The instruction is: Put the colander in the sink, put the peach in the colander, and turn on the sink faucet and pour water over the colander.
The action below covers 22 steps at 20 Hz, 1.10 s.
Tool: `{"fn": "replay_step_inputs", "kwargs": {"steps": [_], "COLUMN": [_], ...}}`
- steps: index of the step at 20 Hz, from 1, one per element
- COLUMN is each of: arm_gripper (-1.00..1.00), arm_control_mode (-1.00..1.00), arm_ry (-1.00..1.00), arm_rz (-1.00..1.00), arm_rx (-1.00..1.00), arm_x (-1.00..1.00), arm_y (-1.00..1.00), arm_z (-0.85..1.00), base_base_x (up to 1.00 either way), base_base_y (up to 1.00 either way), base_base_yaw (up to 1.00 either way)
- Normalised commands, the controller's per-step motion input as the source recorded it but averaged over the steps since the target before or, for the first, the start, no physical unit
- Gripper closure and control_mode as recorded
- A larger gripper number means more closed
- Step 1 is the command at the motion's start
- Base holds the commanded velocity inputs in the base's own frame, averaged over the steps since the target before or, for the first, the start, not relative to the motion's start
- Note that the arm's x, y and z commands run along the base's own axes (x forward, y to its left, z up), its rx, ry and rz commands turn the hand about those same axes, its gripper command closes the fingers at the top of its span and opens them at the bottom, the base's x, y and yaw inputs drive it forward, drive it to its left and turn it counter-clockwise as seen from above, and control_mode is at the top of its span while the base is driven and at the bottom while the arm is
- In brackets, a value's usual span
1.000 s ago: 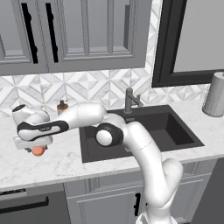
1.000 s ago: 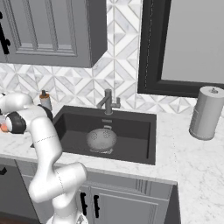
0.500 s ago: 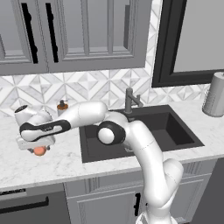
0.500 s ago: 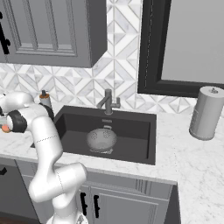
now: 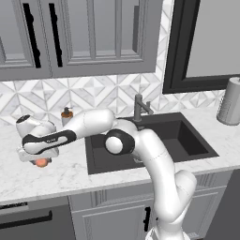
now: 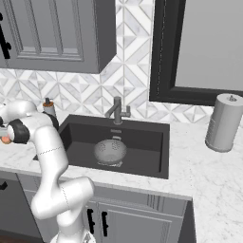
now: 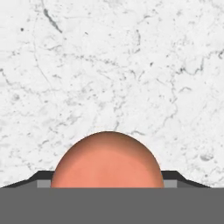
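I have the gripper (image 5: 41, 158) down over the peach (image 5: 42, 162) on the marble counter (image 5: 65, 171), left of the sink (image 6: 142, 159). Hand view: peach (image 7: 107, 159) sits between the finger tips, jaws on either side; can't tell if they're gripping. Colander (image 6: 110, 151) sits in the sink below the sink faucet (image 6: 117, 110).

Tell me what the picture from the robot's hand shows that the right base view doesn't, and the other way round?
Hand view alone: the peach close up, filling the space at the tool, with veined white marble counter beyond it. Right base view alone: the colander sitting in the dark sink, the sink faucet behind it with no water running, a soap bottle and a paper towel roll. Shared: the marble counter and a bit of orange peach.
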Motion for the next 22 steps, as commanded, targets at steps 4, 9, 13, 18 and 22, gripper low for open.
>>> {"fn": "replay_step_inputs", "kwargs": {"steps": [4, 9, 13, 18, 22], "arm_gripper": [1.00, 1.00, 1.00, 1.00, 1.00], "arm_control_mode": [-1.00, -1.00, -1.00, -1.00, -1.00], "arm_ry": [-0.02, -0.12, -0.08, -0.06, -0.04], "arm_rz": [0.00, 0.00, -0.01, -0.06, -0.07], "arm_rx": [0.00, 0.01, 0.04, 0.08, 0.11], "arm_x": [-0.07, -0.12, -0.07, -0.01, 0.00], "arm_y": [-0.14, -0.86, -1.00, -1.00, -1.00], "arm_z": [0.01, -0.01, 0.00, 0.04, 0.06], "base_base_x": [0.00, 0.00, 0.00, 0.00, 0.00], "base_base_y": [0.00, 0.00, 0.00, 0.00, 0.00], "base_base_yaw": [0.00, 0.00, 0.00, 0.00, 0.00]}}
